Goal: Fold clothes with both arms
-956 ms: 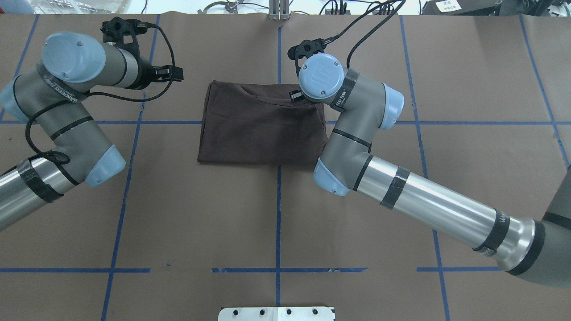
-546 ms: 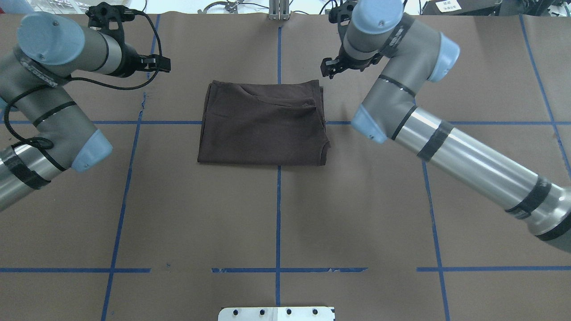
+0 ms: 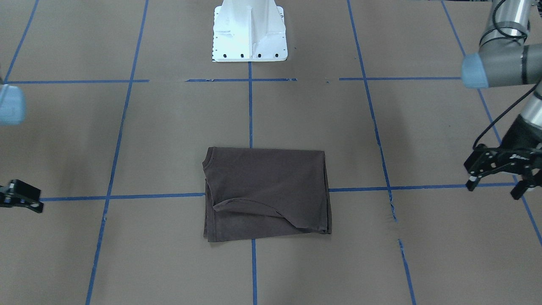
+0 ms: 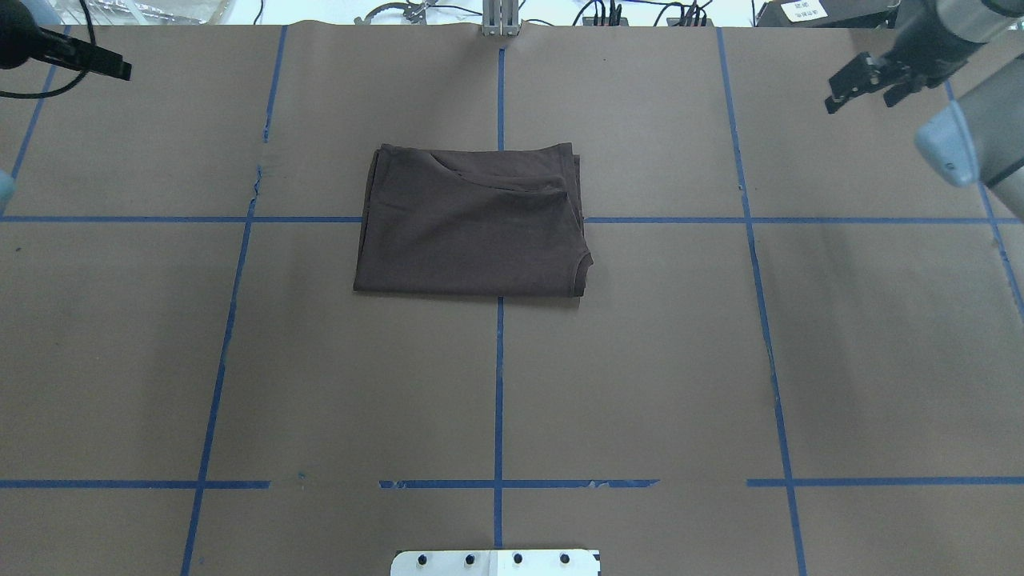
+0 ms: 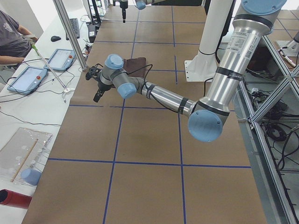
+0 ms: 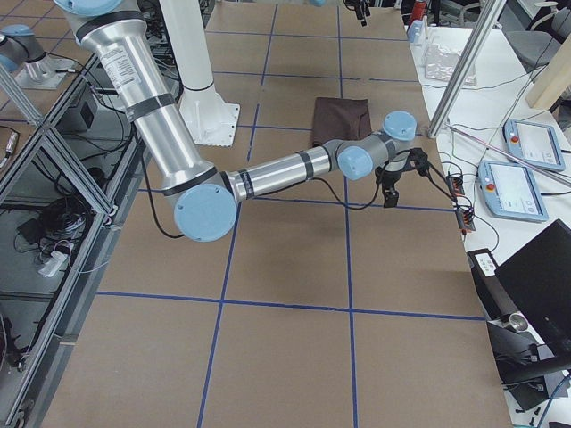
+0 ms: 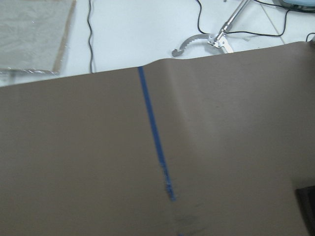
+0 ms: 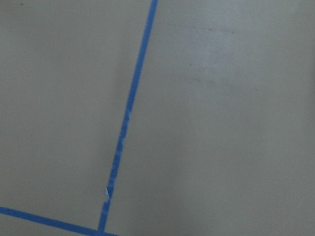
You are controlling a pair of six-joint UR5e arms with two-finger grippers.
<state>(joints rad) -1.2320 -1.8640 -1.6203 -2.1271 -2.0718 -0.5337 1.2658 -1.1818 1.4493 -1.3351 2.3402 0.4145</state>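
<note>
The left tool [image 3: 493, 189] hung released, fingers spread with nothing between them, well out to the robot's left above the counter [image 4: 640, 360]. The right tool [image 4: 860, 94] was likewise released and empty, out near the far right corner. From each, the T-shirt [image 4: 472, 232] lay inward toward the centre. It sat flat as a folded rectangle where two blue tape lines [image 4: 499, 384] cross, its long axis running from one tool's side to the other's. Both tools were well apart from it, neither plainly nearer. The left arm [image 5: 163, 97] and right arm [image 6: 277, 169] were raised and stretched outward, wrists bent so the tools pointed down. The fold looked finished. Any further crease would call for both to travel inward to the short ends.
</note>
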